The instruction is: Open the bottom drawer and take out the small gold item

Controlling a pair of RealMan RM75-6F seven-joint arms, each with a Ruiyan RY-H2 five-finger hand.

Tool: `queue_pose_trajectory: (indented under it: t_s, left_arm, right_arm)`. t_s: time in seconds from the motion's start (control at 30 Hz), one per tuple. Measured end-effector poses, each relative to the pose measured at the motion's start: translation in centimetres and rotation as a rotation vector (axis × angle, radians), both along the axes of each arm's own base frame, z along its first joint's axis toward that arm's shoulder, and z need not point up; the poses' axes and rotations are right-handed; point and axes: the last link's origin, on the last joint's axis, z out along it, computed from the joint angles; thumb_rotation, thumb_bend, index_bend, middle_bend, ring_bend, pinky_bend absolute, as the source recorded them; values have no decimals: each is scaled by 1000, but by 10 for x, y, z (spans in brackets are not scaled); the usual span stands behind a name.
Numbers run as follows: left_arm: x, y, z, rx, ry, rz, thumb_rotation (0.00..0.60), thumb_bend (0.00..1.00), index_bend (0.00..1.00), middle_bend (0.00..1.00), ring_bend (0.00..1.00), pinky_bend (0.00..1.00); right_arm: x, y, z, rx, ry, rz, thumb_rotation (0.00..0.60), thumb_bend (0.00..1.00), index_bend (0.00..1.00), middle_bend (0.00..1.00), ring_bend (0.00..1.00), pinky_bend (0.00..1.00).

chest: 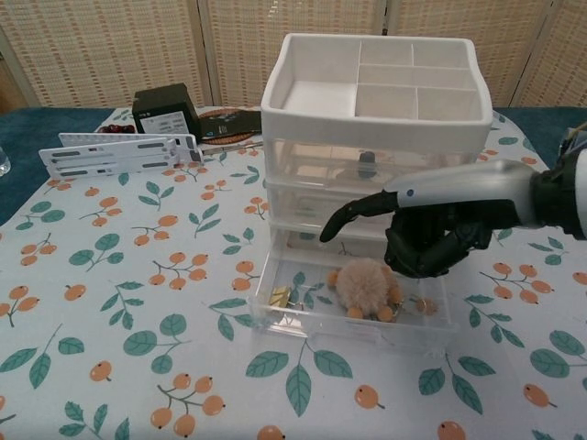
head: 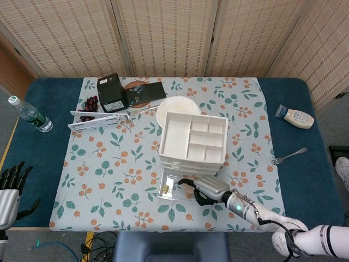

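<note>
The white drawer unit point(head: 193, 141) point(chest: 374, 137) stands mid-table with its bottom drawer point(chest: 352, 323) pulled out toward me. The small gold item point(chest: 280, 296) point(head: 164, 189) lies in the drawer's left end, beside a fluffy tan toy point(chest: 365, 287). My right hand point(chest: 417, 233) point(head: 206, 190) hovers over the open drawer above the toy, one finger stretched left and the others curled, holding nothing. It is apart from the gold item. My left hand point(head: 10, 183) hangs off the table's left edge, fingers spread and empty.
A white flat rack point(head: 99, 119) point(chest: 119, 152), black box point(head: 112, 93) and cherries point(head: 89, 105) lie at the back left. A white bowl point(head: 175, 106) sits behind the drawers. Water bottle point(head: 30, 114) far left; mayonnaise bottle point(head: 295, 116) and fork point(head: 289, 156) on the right.
</note>
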Motion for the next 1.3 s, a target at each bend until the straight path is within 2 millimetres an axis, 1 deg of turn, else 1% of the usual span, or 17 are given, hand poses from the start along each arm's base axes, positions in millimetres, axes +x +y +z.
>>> queue_pose_trajectory:
  t_s: [0.13,0.33,0.53,0.93,1.07,1.3]
  left_arm:
    - [0,0,0,-1,-1,1,600,247,93,0,32,69]
    - [-2,-1,0,-1,-3,0,600,247,93,0,32,69]
    - [-3,0,-1,-4,-7,-5,600,248,93,0,32,69]
    - [-4,-1,1,-1,-13,-12,600,247,93,0,32,69]
    - [-6,-1,2,2,-15,-10,600,248,93,0,32,69]
    - [-5,0,-1,-2,-20,-13,600,247,93,0,32,69]
  right_arm:
    - [5,-6,-8,-8,79,87,600,1000,136,883,1000,1000]
    - [10,-8,-19,-47,189,186,600,1000,136,885,1000,1000]
    - [12,-5,-28,-90,288,215,600,1000,161,885,1000,1000]
    - [15,3,-44,-121,444,262,600,1000,164,885,1000,1000]
    - [11,6,-43,-122,482,263,600,1000,199,885,1000,1000]
    - [1,9,-30,-131,538,248,600,1000,201,885,1000,1000]
